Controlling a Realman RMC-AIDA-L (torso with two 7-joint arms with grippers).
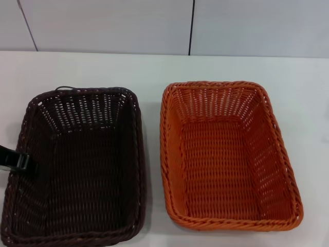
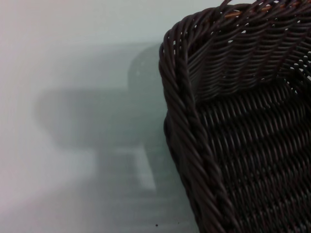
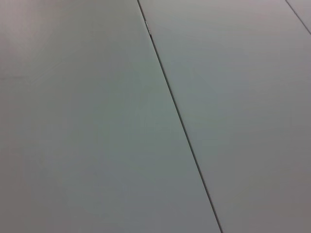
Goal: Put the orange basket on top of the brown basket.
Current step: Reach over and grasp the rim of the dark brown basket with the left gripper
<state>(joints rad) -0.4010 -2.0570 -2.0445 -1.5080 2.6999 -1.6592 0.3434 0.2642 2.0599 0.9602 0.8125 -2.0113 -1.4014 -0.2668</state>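
The orange basket (image 1: 226, 154) stands empty on the white table, on the right in the head view. The brown basket (image 1: 77, 164) stands empty beside it on the left, with a narrow gap between them. My left gripper (image 1: 19, 162) shows only as a black piece coming in from the left edge, at the brown basket's left rim. The left wrist view shows a corner of the brown basket (image 2: 243, 126) close up and a few orange-brown strands in its rim. My right gripper shows in no view.
The white table (image 1: 154, 72) runs back to a wall of pale panels with dark seams (image 1: 192, 25). The right wrist view shows only a pale flat surface with two dark seams (image 3: 175, 111).
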